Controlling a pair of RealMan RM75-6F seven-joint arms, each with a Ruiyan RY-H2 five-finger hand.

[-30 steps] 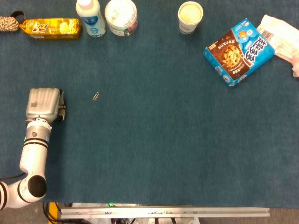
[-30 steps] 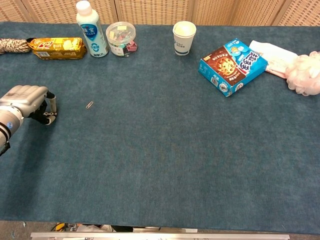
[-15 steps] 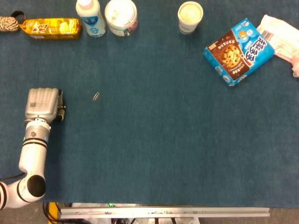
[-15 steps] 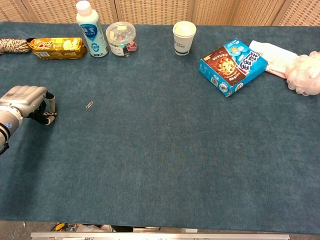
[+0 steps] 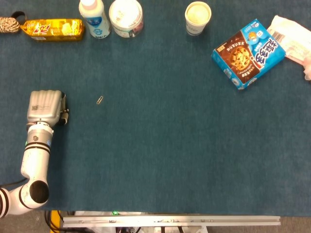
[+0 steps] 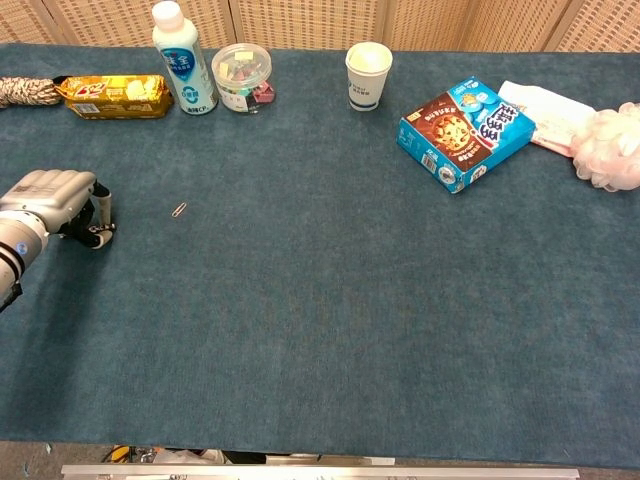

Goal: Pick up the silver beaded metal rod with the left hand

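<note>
Currently we see the left hand (image 5: 45, 107) low over the bench (image 5: 165, 160) near its left edge, knuckles up and fingers (image 6: 100, 214) curled downward and inward. In the chest view the space at those fingers is too small and too shaded to confirm what is there, so we cannot tell whether they pinch the silver beaded metal rod or merely curl near it. We therefore judge the task to be around the grasp stage, though whether the hand has reached its target is unclear; a confirmed hold and the lift off the bench remain. The right hand appears in neither view. A small silver metal thing, which may be the beaded rod, shows near the hand, but we cannot tell whether it is held or loose. The bench is covered in dark blue-green carpet-like fabric. Along its far edge stand a yellow snack packet (image 5: 53, 28), a white bottle (image 5: 94, 18), a clear lidded tub (image 5: 126, 18) and a paper cup (image 5: 198, 18); to the right lie a blue cookie box (image 5: 248, 53), a white wrapper (image 5: 293, 41) and a pink mesh puff (image 6: 608, 147). Behind the bench, the chest view shows woven lattice panels (image 6: 320, 20).
</note>
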